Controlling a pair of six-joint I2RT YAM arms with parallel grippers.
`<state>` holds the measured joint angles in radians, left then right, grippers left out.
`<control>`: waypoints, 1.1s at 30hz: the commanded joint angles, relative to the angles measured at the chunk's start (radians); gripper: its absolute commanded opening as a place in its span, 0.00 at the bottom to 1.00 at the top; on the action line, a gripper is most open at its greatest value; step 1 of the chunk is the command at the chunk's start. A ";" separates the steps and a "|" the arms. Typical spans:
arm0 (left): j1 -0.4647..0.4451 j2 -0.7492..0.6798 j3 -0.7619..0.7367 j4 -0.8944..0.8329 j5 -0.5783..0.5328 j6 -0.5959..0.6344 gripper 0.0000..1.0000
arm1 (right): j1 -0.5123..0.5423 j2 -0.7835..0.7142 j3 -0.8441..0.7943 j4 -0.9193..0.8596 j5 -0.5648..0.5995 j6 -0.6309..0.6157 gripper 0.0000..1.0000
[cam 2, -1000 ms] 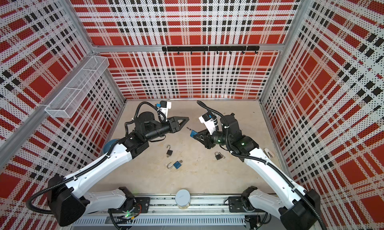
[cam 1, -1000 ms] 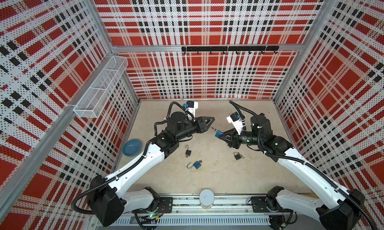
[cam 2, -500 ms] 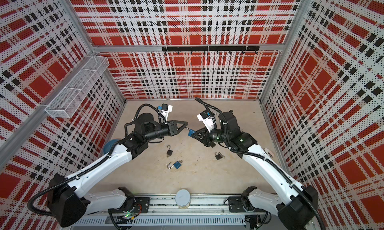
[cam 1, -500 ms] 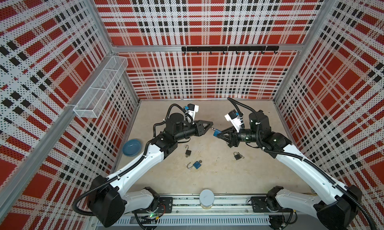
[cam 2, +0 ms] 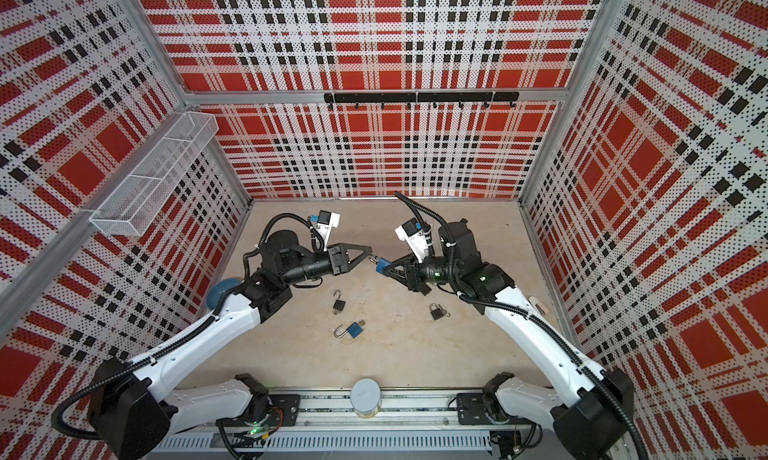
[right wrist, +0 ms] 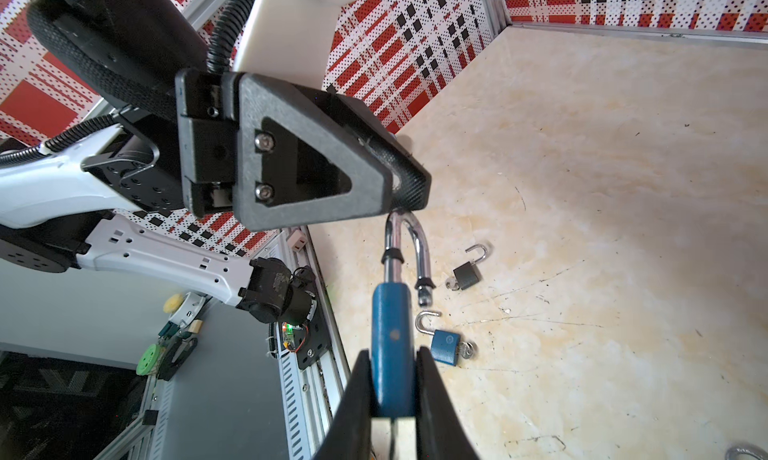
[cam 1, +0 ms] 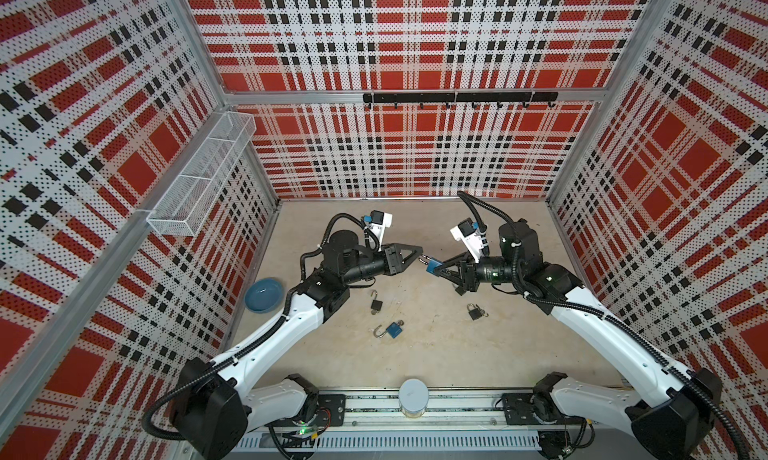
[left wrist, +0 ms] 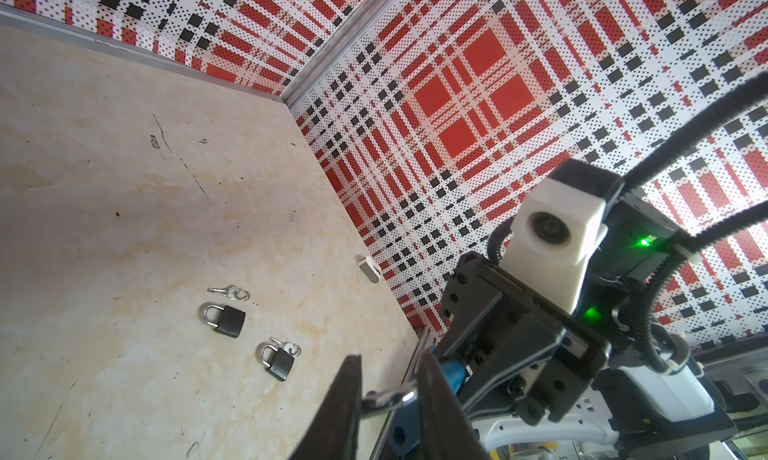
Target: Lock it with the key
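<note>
Right hand (right wrist: 390, 356) clamps blue padlock (right wrist: 390, 312), chrome U-shackle (right wrist: 420, 245)

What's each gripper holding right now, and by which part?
Only the right gripper holds the blue padlock, by its body; the left gripper is still closing on the bend of its shackle.

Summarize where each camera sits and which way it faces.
Top views: stereo pair overhead, looking down at the table; left arm and right arm show whole.
Left wrist: on the left arm, facing the right arm; own left end effector shows.
Right wrist: on the right arm, facing the left end effector; own right end effector grips a blue padlock.
Shared: both wrist views show that padlock's shackle; top views nearly coincide.
</note>
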<state>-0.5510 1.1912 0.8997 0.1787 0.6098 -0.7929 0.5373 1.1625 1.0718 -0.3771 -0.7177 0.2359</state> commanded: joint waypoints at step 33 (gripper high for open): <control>0.016 -0.020 -0.039 0.073 0.075 -0.047 0.30 | -0.025 0.009 0.035 0.161 -0.076 0.060 0.00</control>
<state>-0.5369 1.1866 0.8772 0.2245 0.6586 -0.8303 0.5186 1.1732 1.0718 -0.3153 -0.7712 0.2901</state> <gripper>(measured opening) 0.294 0.167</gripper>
